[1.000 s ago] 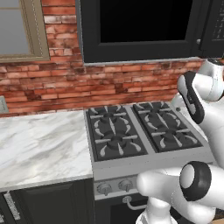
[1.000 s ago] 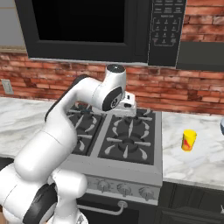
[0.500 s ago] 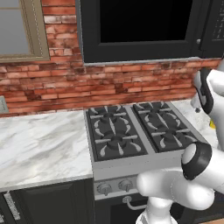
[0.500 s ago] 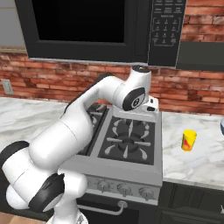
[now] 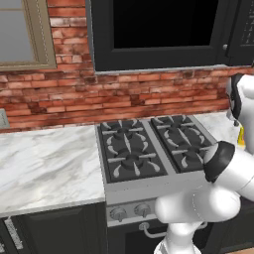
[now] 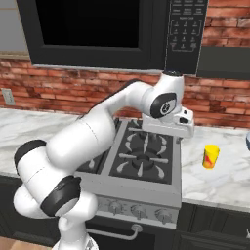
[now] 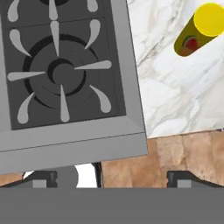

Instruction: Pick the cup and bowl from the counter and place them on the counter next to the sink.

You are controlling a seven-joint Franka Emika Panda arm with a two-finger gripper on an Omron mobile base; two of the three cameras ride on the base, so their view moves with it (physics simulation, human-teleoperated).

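The yellow cup with its red-orange mark stands upright on the white marble counter to the right of the stove. In the hand view the cup is at the top right, away from my fingertips. A yellow sliver of the cup peeks out behind my arm in the left base view. A pale edge of the bowl shows at the right border. My gripper is open and holds nothing. It hangs over the stove's right front corner, left of the cup. The sink is out of view.
A black gas stove with grey grates lies under my arm. A dark microwave hangs above it against the brick wall. More marble counter stretches left of the stove. Wooden floor shows past the counter's front edge.
My arm has swung right across the stove, carrying the hand from above the right burners to the stove's right edge, nearer the cup. The cup has not moved.
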